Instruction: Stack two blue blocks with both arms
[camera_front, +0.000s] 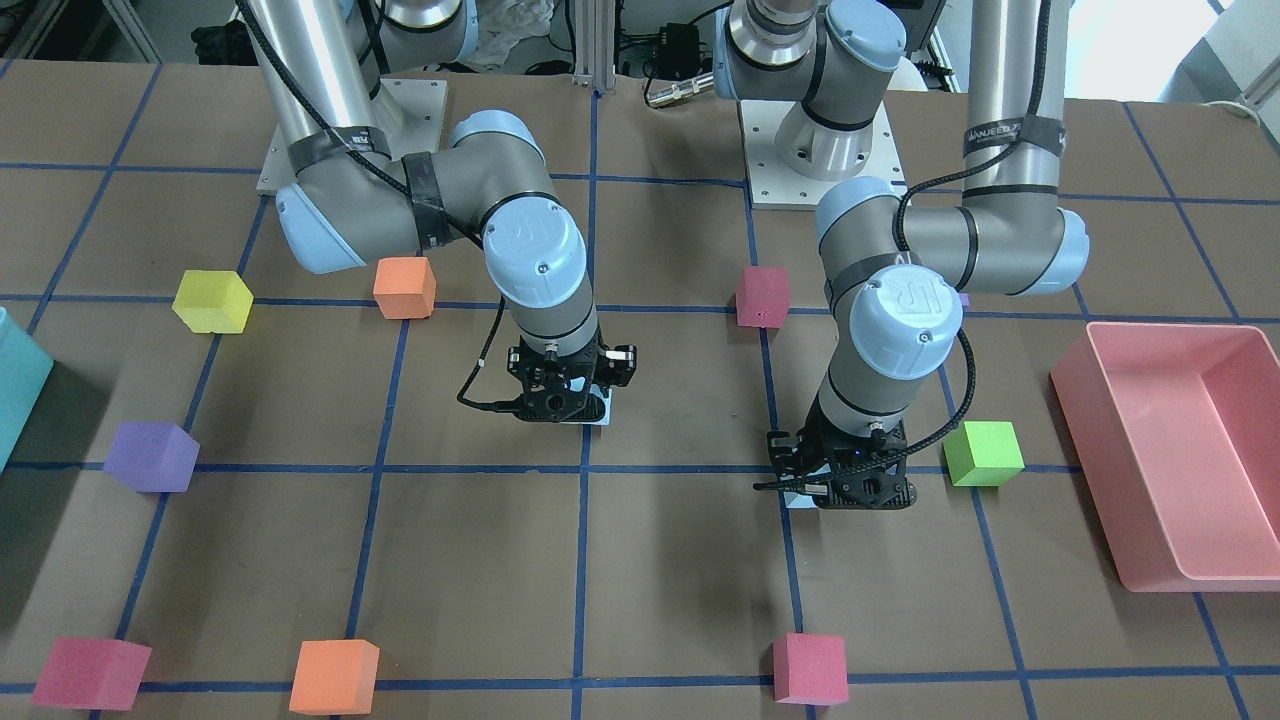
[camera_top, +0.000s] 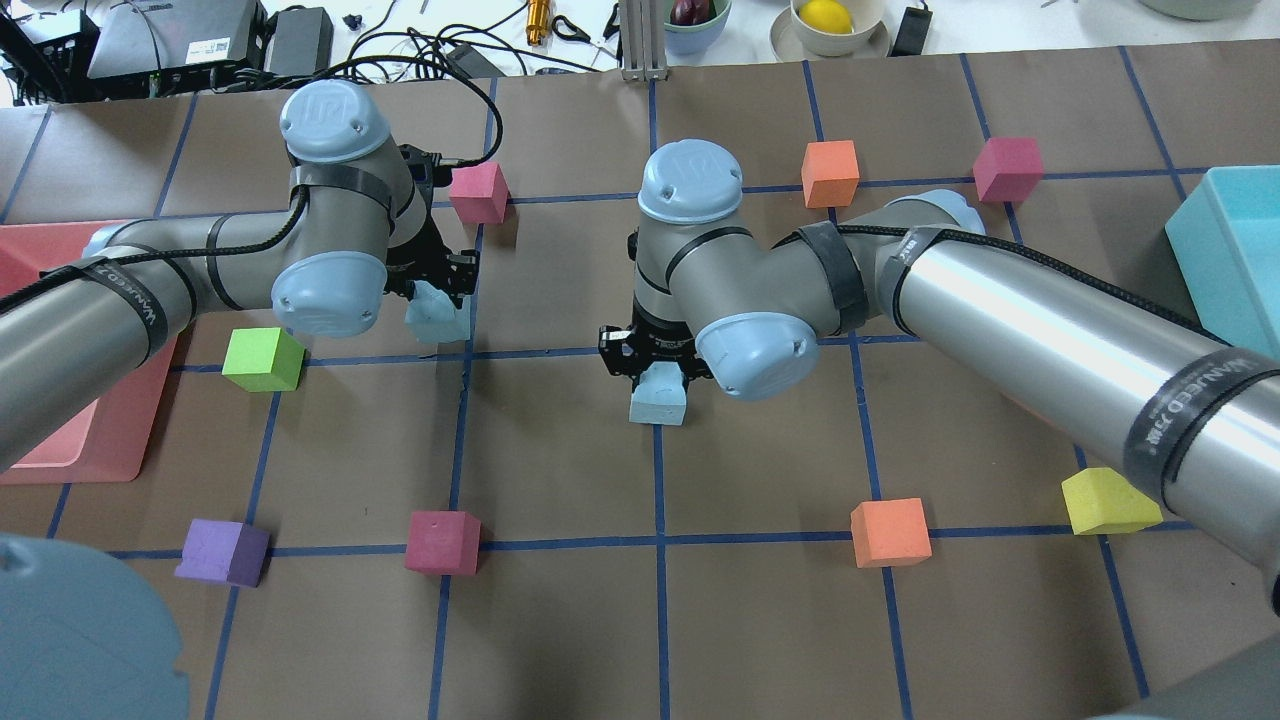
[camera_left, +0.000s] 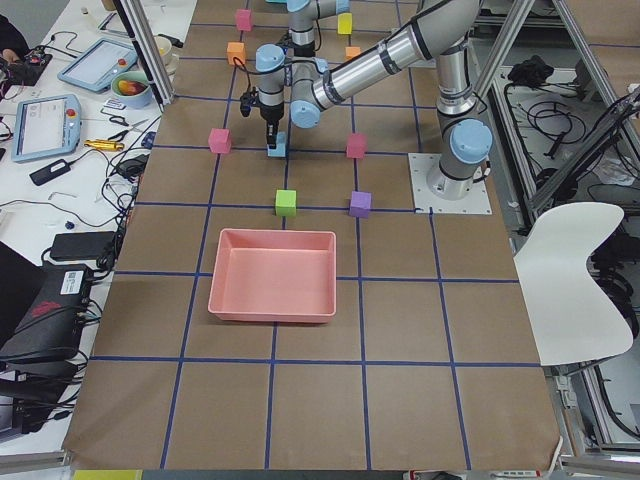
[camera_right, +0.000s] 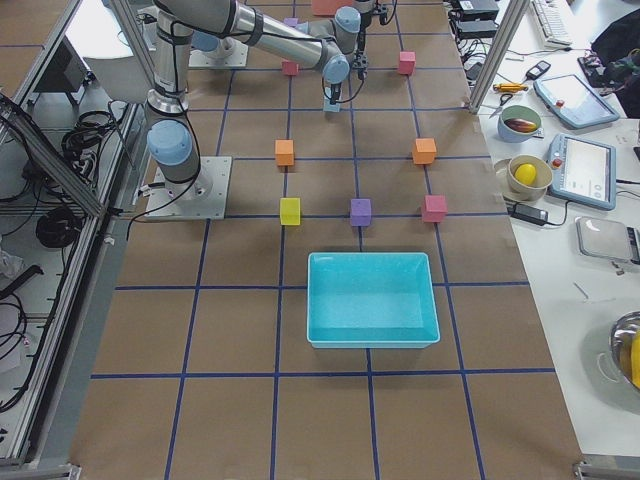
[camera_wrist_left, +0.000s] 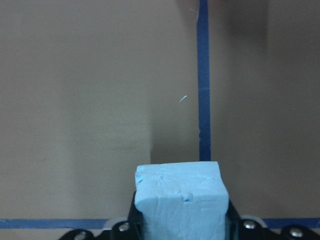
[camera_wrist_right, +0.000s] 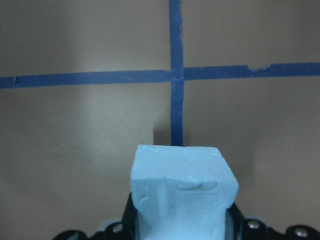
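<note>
the near, right arm (camera_right: 270, 32) reached far along the table (camera_right: 250, 400), its gripper (camera_right: 332, 97) down at a blue block (camera_right: 331, 105). closer in, a yellow cube (camera_right: 290, 210), a purple cube (camera_right: 360, 211) and a crimson cube (camera_right: 434, 208) stood in a row beyond the teal bin (camera_right: 372, 338).

Both arms bent at the elbow, wrists pointing straight down, each gripper closed on a cube.
Overhead, the left arm (camera_top: 100, 300) enters from the left edge, its left gripper (camera_top: 438, 303) left of centre and clamped on a pale blue block (camera_top: 437, 322). The right arm (camera_top: 1050, 330) reaches in from the lower right, its right gripper (camera_top: 657, 383) at centre, tight on the second blue block (camera_top: 657, 402).
</note>
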